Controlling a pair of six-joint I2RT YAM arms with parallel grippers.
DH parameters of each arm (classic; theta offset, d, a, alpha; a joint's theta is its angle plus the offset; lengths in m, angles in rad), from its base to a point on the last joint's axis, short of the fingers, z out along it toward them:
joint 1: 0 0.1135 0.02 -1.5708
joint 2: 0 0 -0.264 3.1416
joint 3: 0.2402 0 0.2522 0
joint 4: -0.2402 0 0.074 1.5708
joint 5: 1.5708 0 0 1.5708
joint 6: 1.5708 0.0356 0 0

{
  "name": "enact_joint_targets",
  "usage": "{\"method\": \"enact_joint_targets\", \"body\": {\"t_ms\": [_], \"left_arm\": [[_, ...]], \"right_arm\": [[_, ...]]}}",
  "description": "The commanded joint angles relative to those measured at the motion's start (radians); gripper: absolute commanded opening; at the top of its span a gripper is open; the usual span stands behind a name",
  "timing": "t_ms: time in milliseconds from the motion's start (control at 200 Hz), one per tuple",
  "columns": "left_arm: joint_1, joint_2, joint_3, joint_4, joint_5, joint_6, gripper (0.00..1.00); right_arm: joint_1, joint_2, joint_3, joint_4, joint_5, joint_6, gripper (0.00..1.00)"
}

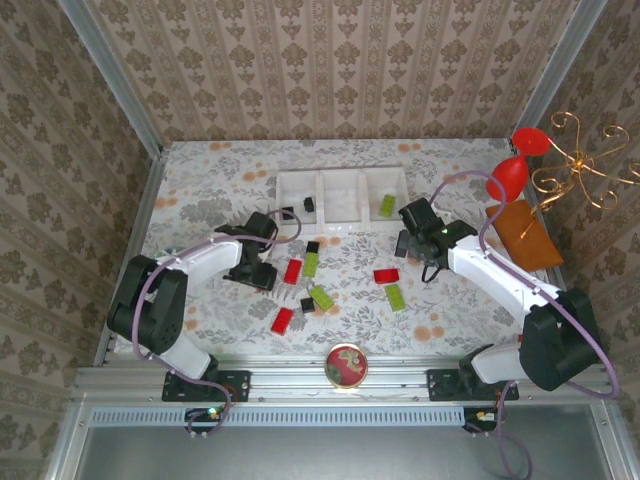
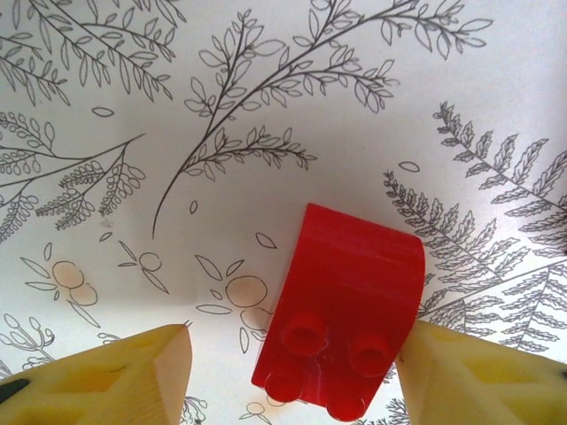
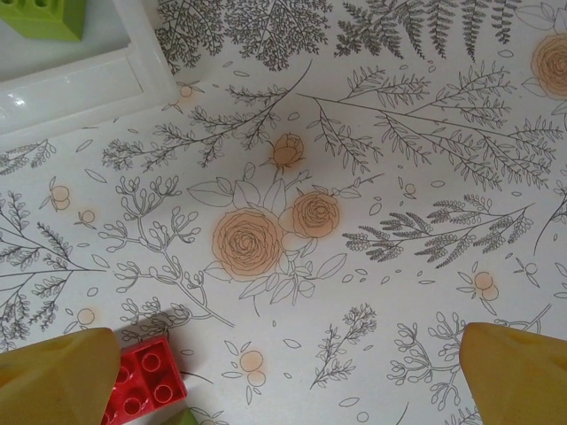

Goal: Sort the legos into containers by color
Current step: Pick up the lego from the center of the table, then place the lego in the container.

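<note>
Flowered tablecloth (image 2: 266,88) lies beneath the left pincer (image 2: 297,376), open astride a red brick (image 2: 354,283); closing on it seems next, while the right pincer (image 3: 288,381) hangs open, empty.

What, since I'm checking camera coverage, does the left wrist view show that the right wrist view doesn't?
Left wrist: a red brick lying between the fingers of the open left gripper, its studs at the near end.
Right wrist: a corner of the white tray holding a green brick, plus a second red brick beside one finger of the open right gripper.
Both: the floral tablecloth and yellow fingers spread apart, closed on nothing.
</note>
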Motion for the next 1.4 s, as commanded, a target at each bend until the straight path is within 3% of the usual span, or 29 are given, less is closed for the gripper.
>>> {"method": "enact_joint_targets", "body": {"t_ms": [0,235,660,1065,1395], "left_arm": [[0.017,0.026,0.028,-0.003,0.043,-0.002,0.59],[0.025,0.074,0.05,-0.006,0.097,0.032,0.52],[0.025,0.056,0.044,-0.007,0.096,0.033,0.26],[0.007,-0.138,0.06,0.007,0.051,-0.028,0.23],[-0.108,-0.213,0.104,0.125,0.034,-0.094,0.23]], "right_arm": [[0.006,0.005,0.022,-0.021,0.026,0.016,1.0],[0.006,-0.001,0.016,-0.024,0.025,0.016,1.0],[0.006,-0.064,-0.022,0.039,0.017,-0.012,1.0],[0.006,-0.079,-0.008,0.001,0.05,-0.025,1.0],[0.007,-0.09,-0.028,0.021,0.05,-0.017,1.0]]}}
